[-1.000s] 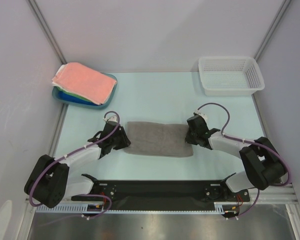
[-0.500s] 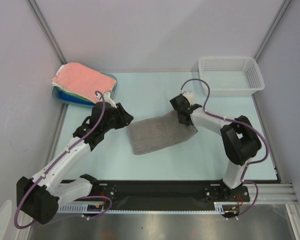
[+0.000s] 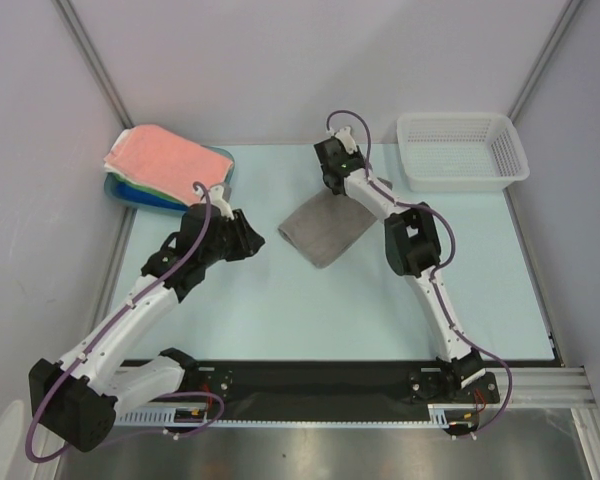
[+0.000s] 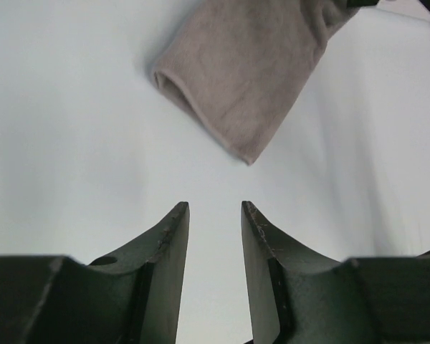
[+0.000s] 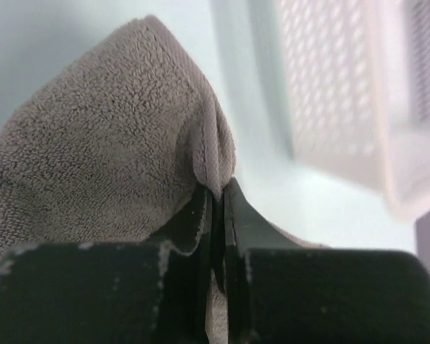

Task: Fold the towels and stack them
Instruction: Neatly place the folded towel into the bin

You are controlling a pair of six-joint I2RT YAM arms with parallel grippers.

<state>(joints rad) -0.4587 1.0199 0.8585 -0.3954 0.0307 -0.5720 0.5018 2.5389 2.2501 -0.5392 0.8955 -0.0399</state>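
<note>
The right gripper [image 3: 332, 186] is clenched on the middle of the far edge of the folded grey terry towel [image 3: 325, 230], which trails nearward onto the pale counter [image 3: 280, 320]. The left gripper [image 3: 252, 240], released and empty, sits just left of the towel's loose edge.

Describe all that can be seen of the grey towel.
The grey towel is soft terry cloth with a stitched hem, folded double into a long band. The right gripper is shut on the middle of one end and holds that end up; the other end slants down, seemingly touching the table.
</note>
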